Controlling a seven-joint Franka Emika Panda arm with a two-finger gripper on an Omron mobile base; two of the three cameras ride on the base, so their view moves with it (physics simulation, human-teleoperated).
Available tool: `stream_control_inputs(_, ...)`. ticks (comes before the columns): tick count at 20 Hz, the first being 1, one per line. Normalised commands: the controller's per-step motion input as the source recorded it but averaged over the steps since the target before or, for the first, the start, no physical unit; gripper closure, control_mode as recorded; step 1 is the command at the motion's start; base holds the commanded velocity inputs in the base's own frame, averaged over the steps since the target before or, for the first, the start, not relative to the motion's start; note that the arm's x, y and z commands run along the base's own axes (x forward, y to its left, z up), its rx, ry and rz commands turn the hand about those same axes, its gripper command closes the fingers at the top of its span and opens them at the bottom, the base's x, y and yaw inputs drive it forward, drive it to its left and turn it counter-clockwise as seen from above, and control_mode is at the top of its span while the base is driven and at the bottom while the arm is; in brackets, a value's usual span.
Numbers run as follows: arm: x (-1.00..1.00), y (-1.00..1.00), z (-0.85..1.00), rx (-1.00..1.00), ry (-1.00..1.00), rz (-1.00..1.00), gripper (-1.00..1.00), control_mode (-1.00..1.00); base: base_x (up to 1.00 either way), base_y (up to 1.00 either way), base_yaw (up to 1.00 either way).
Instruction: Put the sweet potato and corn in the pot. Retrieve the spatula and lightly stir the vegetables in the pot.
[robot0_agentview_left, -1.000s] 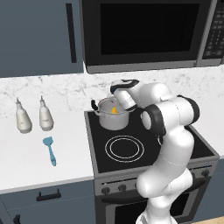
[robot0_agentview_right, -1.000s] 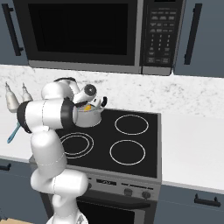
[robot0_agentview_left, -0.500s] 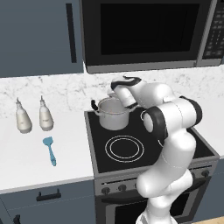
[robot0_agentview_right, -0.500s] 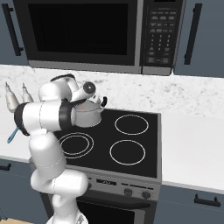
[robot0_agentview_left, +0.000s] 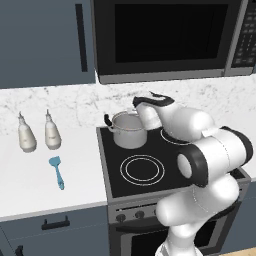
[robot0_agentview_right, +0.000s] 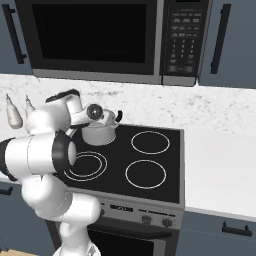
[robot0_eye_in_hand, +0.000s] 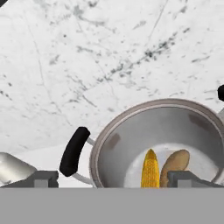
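Note:
The steel pot (robot0_agentview_left: 129, 135) stands on the back left burner of the stove, also in the right base view (robot0_agentview_right: 99, 135). In the hand view I look down into the pot (robot0_eye_in_hand: 131, 119). The yellow corn (robot0_eye_in_hand: 150, 169) and the brown sweet potato (robot0_eye_in_hand: 175, 163) lie side by side on its bottom. My gripper (robot0_eye_in_hand: 114, 179) hangs just above the pot's rim, open, with its fingertips (robot0_eye_in_hand: 42, 178) far apart and nothing held. From the base it shows over the pot's back right (robot0_agentview_left: 141, 111). The light-blue spatula (robot0_agentview_left: 57, 170) lies flat on the counter, left of the stove.
Two pale bottles (robot0_agentview_left: 26, 138) (robot0_agentview_left: 51, 133) stand behind the spatula near the marble wall (robot0_eye_in_hand: 87, 65). A microwave (robot0_agentview_left: 165, 37) hangs low over the stove. The other burners (robot0_agentview_right: 150, 142) hold nothing. The pot's black handle (robot0_eye_in_hand: 74, 151) points toward the bottles.
A second ago the corn hung at the gripper over the pot. The jaws have opened, the corn now lies in the pot, and the hand has drawn back slightly.

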Motion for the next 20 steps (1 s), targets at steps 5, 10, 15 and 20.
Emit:
stream_control_inputs(5, -0.92, 0.00, 0.69, 0.00, 0.00, -0.01, -1.00, -1.00, 0.00, 0.00, 0.00)
stream_control_inputs(10, -0.73, 0.00, 0.98, -0.02, 0.19, -0.01, -1.00, -1.00, 0.00, 0.00, 0.00)
stream_control_inputs(15, -0.21, 0.26, 0.67, -0.13, 0.59, 0.00, -1.00, -1.00, 0.00, 0.00, 0.00)
stream_control_inputs(20, 0.05, 0.52, 0.62, -0.11, 0.69, 0.06, -1.00, -1.00, 0.00, 0.00, 0.00)
